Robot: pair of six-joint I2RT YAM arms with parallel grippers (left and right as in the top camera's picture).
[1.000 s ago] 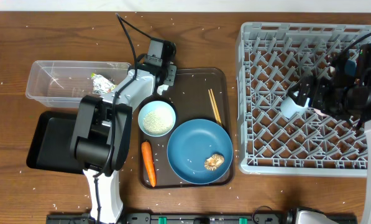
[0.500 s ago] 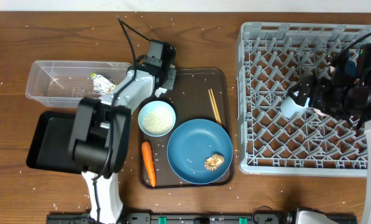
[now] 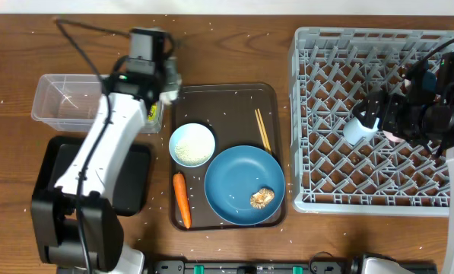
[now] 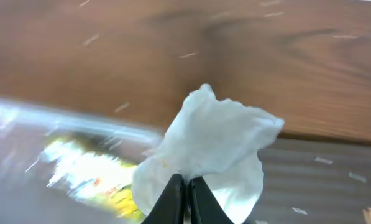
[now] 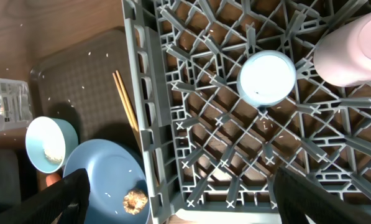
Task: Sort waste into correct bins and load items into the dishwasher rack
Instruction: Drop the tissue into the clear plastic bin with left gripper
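Underneath everything, a dark wooden table [image 3: 234,53], long-grained and flecked with white specks.

Right of the brown rectangular serving tray [image 3: 227,106], a large square grey plastic rack [image 3: 318,68]: open lattice floor, upright pegs, built to prop up crockery.

Then that tray itself, round-cornered and finely textured, serving as the staging spot for whatever awaits sorting.

Left of the tray, a shallow black rectangular bin [image 3: 135,190], and above it a clear rectangular plastic tub [image 3: 59,95], thin-walled and glossy.

On the tray's lower right, a large smooth blue plate [image 3: 234,179]. On its left half, a small light blue bowl [image 3: 192,144]. Probably kept out of the rack until scraped.

Along the tray's left edge, below the bowl, a tapered orange carrot [image 3: 181,199]. Near its upper right, slim wooden chopsticks [image 3: 262,129].

Inside the rack, right of the tray, a light blue cup [image 3: 354,131] and a rounded pink cup [image 5: 353,50], apparently already loaded. Right tool [image 3: 377,114] beside the blue cup, spread wide, gripping nothing.

Off the tray's upper-left corner, left tool [image 4: 186,186] clamped on crumpled white paper [image 4: 216,143], soft and creased, pinched at its lower edge. Seemingly bound for the tub, given the shiny yellow-green snack wrapper [image 4: 79,171] lying there.

Smallest: a knobbly brown food lump [image 3: 261,198] on the plate, and white rice grains [image 3: 190,151] in the bowl.
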